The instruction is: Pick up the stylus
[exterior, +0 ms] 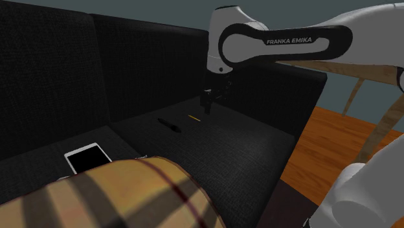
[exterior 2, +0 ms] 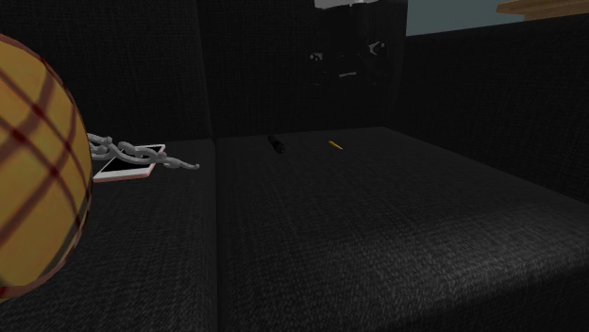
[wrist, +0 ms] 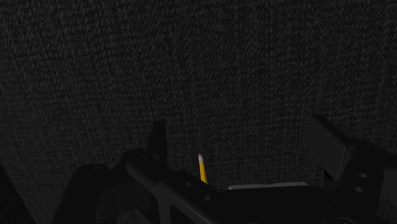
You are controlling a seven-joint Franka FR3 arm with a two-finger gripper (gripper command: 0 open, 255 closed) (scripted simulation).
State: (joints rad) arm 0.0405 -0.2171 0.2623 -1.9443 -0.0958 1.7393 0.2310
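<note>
My hand (exterior: 208,107) is hanging over the seat of the black fabric sofa (exterior: 233,152), fingers spread apart, pinching nothing. I'm judging this as the approach step: hovering, not yet down on anything. A thin yellow pencil with a pinkish end (wrist: 202,168) is lying on the seat between my fingers in the wrist view, untouched. I'm taking the short black rod-shaped stylus (exterior: 169,124) as the target. It is lying flat on the same seat, near the pencil but apart from it, toward the shoulder view's left. So I'm sitting over the wrong stick, as I read it.

The next move is calling for a shift across to the stylus, setting the fingers across its length, then lowering and closing. Risks: black on black is easy to lose, the soft seat may give, and the pencil is near enough to nudge.

Farther out are a flat white-edged phone with a black screen (exterior: 87,157), a grey metal chain (exterior 2: 121,149) lying partly across it, and a tan plaid cushion (exterior: 123,194). All are well apart from the stylus, nothing blocking.
</note>
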